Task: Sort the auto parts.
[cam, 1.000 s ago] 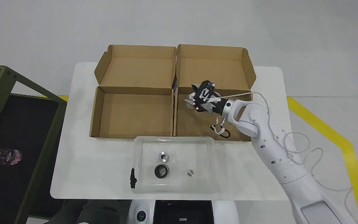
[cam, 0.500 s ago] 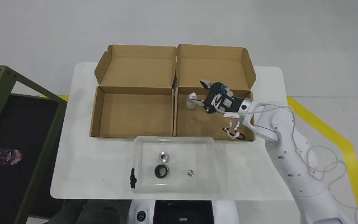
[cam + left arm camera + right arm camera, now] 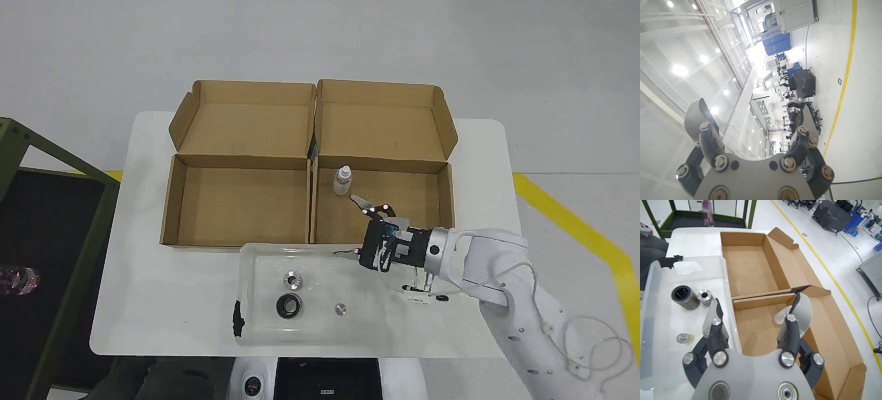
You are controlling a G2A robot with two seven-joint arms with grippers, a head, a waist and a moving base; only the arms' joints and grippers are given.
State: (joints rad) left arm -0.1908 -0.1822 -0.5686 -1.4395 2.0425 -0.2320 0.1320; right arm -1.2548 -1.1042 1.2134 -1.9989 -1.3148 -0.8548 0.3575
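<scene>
A small white bottle (image 3: pixel 342 179) stands in the right cardboard box (image 3: pixel 400 196), near its far left corner. My right gripper (image 3: pixel 352 227) hovers open and holds nothing, over the edge between that box and the clear plastic bin (image 3: pixel 372 322). In the right wrist view the right gripper (image 3: pixel 758 303) spans the bin wall, and the white bottle (image 3: pixel 779 316) peeks out behind one finger. In the bin lie a black linear bearing (image 3: pixel 685 296), a silver bushing (image 3: pixel 705 296) and a small clear-tipped part (image 3: pixel 683 337). My left gripper (image 3: pixel 751 109) is open, pointing up into the room.
The left cardboard box (image 3: pixel 240 205) lies beside the right one, both with lids folded back. A black scrap (image 3: pixel 668 261) hangs on the bin's rim. The white table (image 3: pixel 150 270) has bare room to the left of the bin.
My right gripper let go of the white bottle in the right box, opened, and drew back toward the bin. The bottle now stands alone.
</scene>
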